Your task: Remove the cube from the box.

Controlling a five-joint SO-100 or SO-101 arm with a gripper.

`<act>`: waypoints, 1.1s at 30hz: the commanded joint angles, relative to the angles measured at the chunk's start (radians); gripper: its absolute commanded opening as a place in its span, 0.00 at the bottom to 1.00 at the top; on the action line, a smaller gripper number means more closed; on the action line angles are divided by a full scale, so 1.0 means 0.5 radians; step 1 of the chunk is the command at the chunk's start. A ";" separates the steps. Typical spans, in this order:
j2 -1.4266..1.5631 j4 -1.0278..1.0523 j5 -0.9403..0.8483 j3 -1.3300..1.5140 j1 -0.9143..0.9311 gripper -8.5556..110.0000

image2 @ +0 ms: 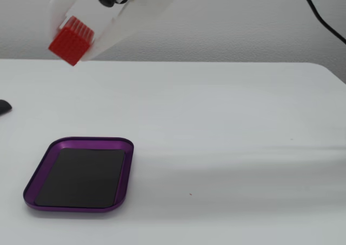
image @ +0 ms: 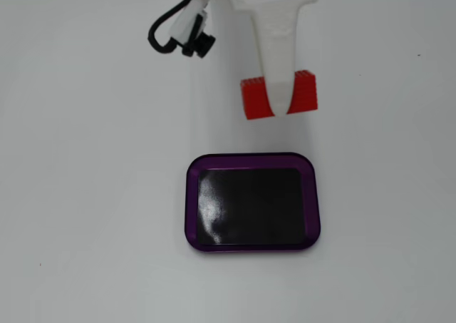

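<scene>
The cube [image: 279, 96] is clamped in the hand [image: 279, 108] and hangs in the air well clear of the box [image: 253, 246], whose black bottom is bare in both fixed views; the hand is grasping the cube across its short width, so that red shows on either side of the white finger [image: 276, 66] in the view from above. Judged from this, the lift is done and what remains is the carry and the set-down: the sound course is to move the cube sideways until it is plainly past the purple rim of the box, lower it until it nearly meets the surface [image: 85, 195], and only then open, since a release from this height could let the block bounce or roll back toward the box. The view from above shows the cube beyond the far edge of the box but gives no sense of height; the side view shows the cube [image2: 71, 40] high above the box [image2: 33, 197] and tilted between the blurred white fingers [image2: 116, 31], yet cannot settle how far it stands past the rim
</scene>
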 commanded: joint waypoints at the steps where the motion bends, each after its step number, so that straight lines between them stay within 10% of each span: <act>1: 0.313 -0.074 -0.012 0.307 0.037 0.07; 17: 1.169 -0.951 -0.101 2.316 0.034 0.07; 33: 1.181 -1.393 -0.098 2.691 0.012 0.07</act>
